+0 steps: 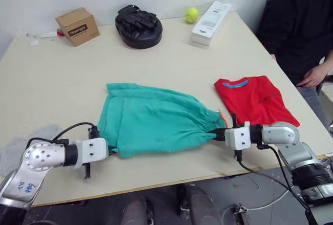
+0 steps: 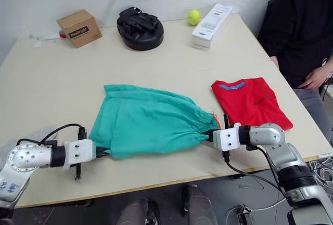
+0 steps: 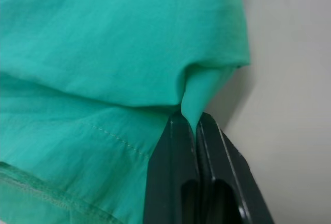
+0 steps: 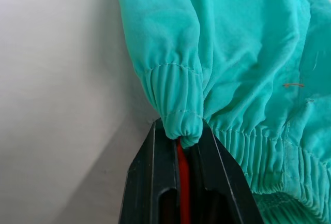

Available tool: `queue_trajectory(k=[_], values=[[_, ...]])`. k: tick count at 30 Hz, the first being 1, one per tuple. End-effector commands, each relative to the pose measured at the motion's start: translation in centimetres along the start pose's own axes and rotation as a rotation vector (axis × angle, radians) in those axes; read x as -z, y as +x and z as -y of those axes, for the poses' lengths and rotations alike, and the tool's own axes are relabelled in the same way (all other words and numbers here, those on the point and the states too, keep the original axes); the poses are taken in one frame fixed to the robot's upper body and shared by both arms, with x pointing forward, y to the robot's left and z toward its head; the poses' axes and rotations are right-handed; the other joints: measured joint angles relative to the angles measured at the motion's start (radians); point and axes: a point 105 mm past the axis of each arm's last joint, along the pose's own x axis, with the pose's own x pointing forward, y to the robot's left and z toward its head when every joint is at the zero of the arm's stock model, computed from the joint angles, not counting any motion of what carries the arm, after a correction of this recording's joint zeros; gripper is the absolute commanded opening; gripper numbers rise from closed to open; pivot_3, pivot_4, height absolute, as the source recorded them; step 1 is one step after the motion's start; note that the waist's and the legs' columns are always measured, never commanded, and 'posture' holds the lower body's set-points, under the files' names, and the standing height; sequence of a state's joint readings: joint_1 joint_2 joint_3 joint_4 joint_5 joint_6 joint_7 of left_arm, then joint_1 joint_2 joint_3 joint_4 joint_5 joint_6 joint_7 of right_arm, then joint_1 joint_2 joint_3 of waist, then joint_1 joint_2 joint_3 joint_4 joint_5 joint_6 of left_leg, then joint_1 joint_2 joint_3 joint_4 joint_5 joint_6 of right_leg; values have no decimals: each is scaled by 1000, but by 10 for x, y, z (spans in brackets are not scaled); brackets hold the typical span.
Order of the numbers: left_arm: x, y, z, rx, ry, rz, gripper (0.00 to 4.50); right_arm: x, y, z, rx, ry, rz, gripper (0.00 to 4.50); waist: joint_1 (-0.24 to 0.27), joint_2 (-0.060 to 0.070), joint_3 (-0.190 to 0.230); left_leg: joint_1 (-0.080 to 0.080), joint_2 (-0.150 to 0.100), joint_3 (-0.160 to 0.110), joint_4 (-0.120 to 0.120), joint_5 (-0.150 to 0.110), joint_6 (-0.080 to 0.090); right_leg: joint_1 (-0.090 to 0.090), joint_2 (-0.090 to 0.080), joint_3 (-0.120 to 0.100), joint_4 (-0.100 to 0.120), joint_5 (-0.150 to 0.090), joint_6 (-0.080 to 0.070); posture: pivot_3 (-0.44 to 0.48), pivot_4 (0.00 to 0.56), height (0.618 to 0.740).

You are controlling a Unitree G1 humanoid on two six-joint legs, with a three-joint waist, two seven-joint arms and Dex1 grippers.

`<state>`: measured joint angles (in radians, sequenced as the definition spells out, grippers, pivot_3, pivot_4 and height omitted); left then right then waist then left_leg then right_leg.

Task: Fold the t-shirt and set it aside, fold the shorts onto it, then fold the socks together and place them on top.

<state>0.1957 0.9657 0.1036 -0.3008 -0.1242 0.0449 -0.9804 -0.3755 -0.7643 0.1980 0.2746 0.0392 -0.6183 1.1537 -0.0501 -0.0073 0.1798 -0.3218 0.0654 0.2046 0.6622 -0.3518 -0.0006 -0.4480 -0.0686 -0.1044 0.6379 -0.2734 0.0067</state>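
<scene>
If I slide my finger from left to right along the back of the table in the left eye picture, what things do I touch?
Cardboard box → black padded mitt → yellow-green ball → long white box.

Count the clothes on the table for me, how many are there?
2 clearly: the shorts, spread out mid-table and pinched by both grippers, and the folded t-shirt on the robot's right. Others may be hidden.
</scene>
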Motion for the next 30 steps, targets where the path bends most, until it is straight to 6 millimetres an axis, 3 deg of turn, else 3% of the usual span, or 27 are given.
queue_trajectory(k=[1,11,12,16,18,25,26,30], values=[[1,-6,31,92,-106,-22,20,-9,-5,4,-35,-77,31,0,-6,0,0,0,0,0,0,0,0,0,0,0,1,-2,0,0,150,740],[15,-6,28,-74,-163,-85,20,-3,-5,3,-56,-89,36,0,-3,-2,1,2,0,-2,0,-2,-2,1,0,0,4,-6,-1,0,150,740],[16,-5,26,-103,-185,-73,213,-3,-4,4,-52,-66,37,0,-3,-1,1,2,0,-2,0,-2,-1,1,0,0,4,-6,-1,0,150,740],[14,-8,20,-174,-293,57,1183,-7,-6,1,-45,-4,46,1162,1,-1,1,3,-1,-3,0,-1,0,2,-1,0,4,-6,-1,0,150,740],[11,-16,19,-194,-354,133,1882,-10,-11,1,-27,37,52,1900,1,-2,1,3,0,-3,0,-1,0,2,-1,0,4,-6,-1,0,150,740],[7,-71,16,-195,-575,251,4144,-37,-45,7,78,345,102,4376,1,-10,5,1,0,-5,0,-4,-2,0,-1,-2,5,-7,-2,0,150,740],[3,-78,10,-195,-586,270,4475,-41,-48,10,96,395,115,4500,1,-12,6,1,0,-5,1,-4,-2,0,-1,-2,4,-7,-2,0,150,740],[-21,-83,-27,-209,-574,321,4475,-54,-50,31,177,522,164,4500,6,-15,7,0,0,-6,1,-8,-3,1,-1,-2,2,-7,-2,0,150,740]])
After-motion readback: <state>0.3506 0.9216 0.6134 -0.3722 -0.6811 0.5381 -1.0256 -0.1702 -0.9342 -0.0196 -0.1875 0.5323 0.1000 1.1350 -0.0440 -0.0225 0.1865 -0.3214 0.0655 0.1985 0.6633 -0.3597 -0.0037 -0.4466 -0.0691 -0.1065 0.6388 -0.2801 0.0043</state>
